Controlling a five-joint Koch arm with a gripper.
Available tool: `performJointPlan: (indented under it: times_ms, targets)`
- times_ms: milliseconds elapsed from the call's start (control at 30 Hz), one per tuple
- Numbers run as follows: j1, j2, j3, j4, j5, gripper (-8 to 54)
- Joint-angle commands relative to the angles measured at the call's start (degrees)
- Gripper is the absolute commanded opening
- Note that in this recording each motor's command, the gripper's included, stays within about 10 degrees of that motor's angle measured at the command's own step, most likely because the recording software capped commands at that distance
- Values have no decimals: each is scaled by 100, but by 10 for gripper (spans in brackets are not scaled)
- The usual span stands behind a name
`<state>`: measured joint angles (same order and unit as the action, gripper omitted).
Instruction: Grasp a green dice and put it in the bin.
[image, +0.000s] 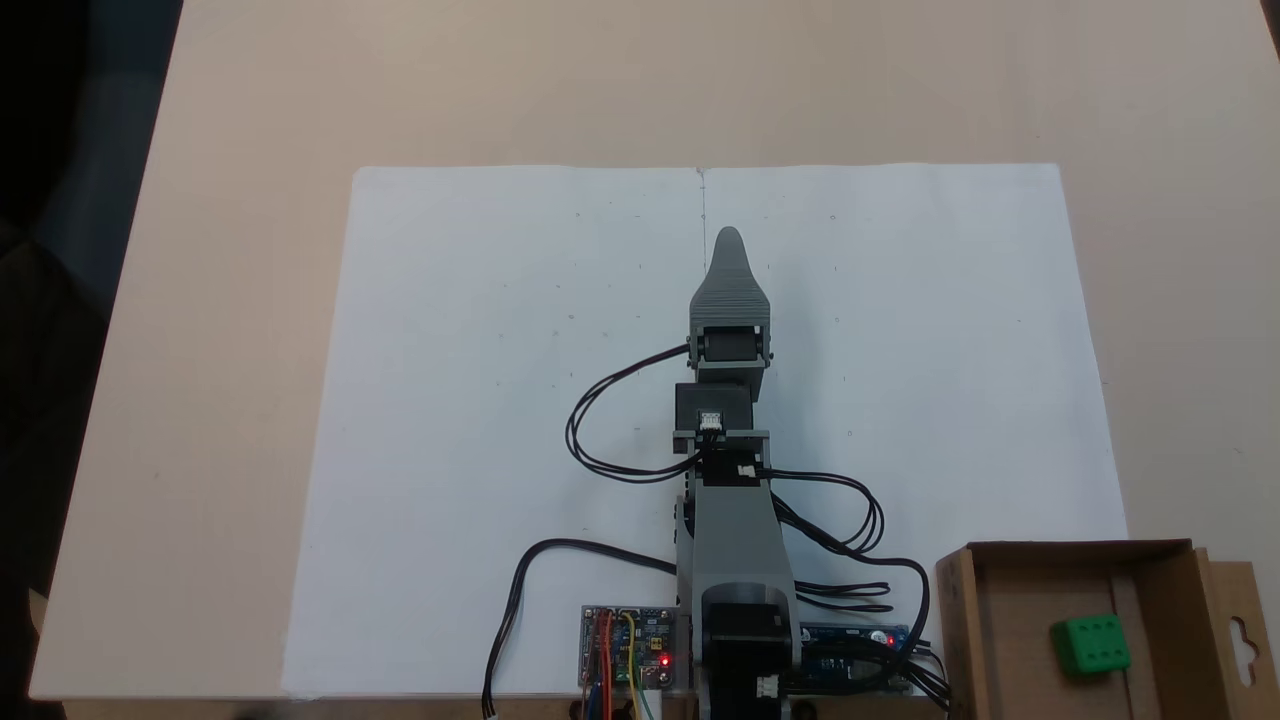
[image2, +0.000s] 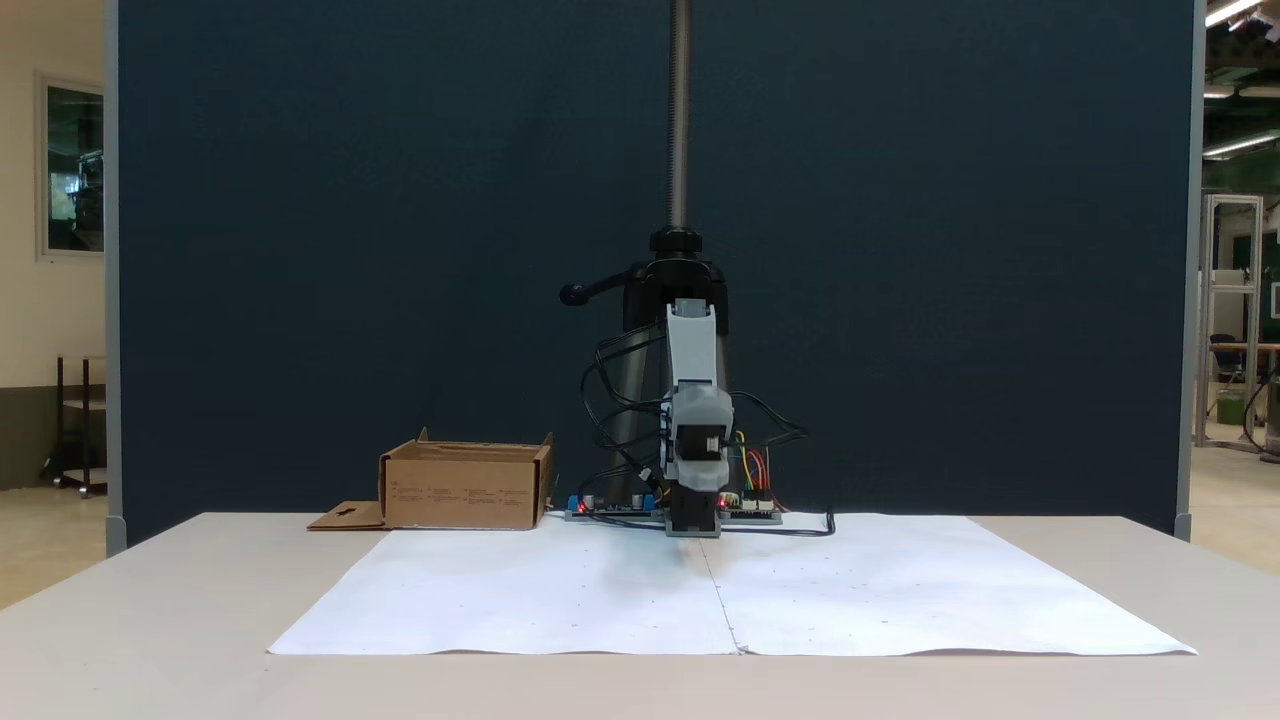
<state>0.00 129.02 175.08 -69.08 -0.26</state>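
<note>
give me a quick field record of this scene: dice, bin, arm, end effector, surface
green dice: inside the bin, six-pip face up, in a fixed view
bin: shallow cardboard box beside the arm's base, flap with hang-hole lying outward
arm: stretched forward over the white paper, away from the bin
end effector: empty; jaws stacked, part open
surface: white paper sheets on a beige table
task state: dice already in bin
</note>
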Motion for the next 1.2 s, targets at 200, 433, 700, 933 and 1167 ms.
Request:
performJointPlan:
  times_ms: [200, 433, 700, 933, 1167]
  targets:
    - [70, 615, 431, -1853, -299, 454]
    - [70, 650, 431, -1978, -475, 454]
    - [79, 642, 431, -1960, -510, 454]
    - [141, 633, 431, -1934, -519, 454]
    - [246, 624, 422, -1925, -475, 452]
